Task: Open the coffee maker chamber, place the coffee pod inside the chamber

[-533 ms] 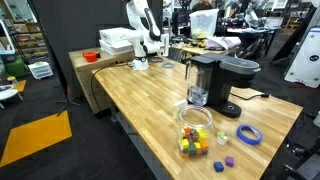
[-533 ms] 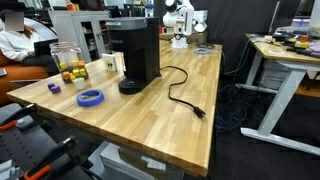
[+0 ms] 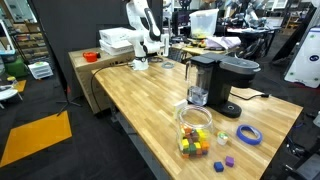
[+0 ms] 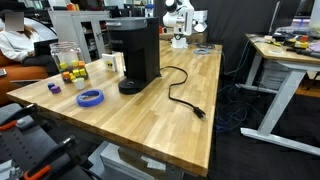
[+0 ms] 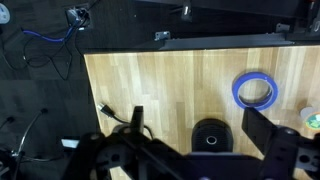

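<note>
Standing closed on the pale, plank-grained wooden table (image 3: 130,95), the coffee maker chamber (image 3: 240,68) is showing as a rounded, smooth black head beside a tall dark translucent water tank (image 3: 200,75), any lettering being too small to read. At 7 o'clock from the machine a clear jar (image 3: 195,125) of coloured cubes is sitting, a blue tape ring (image 3: 248,135) is lying at 5 o'clock, and a black power cord (image 4: 198,112) is curling across the boards. At 10 o'clock, well apart, the white arm's gripper (image 5: 192,112) is hanging over the table with its dark fingers (image 5: 137,118) spread wide, gripping nothing.
</note>
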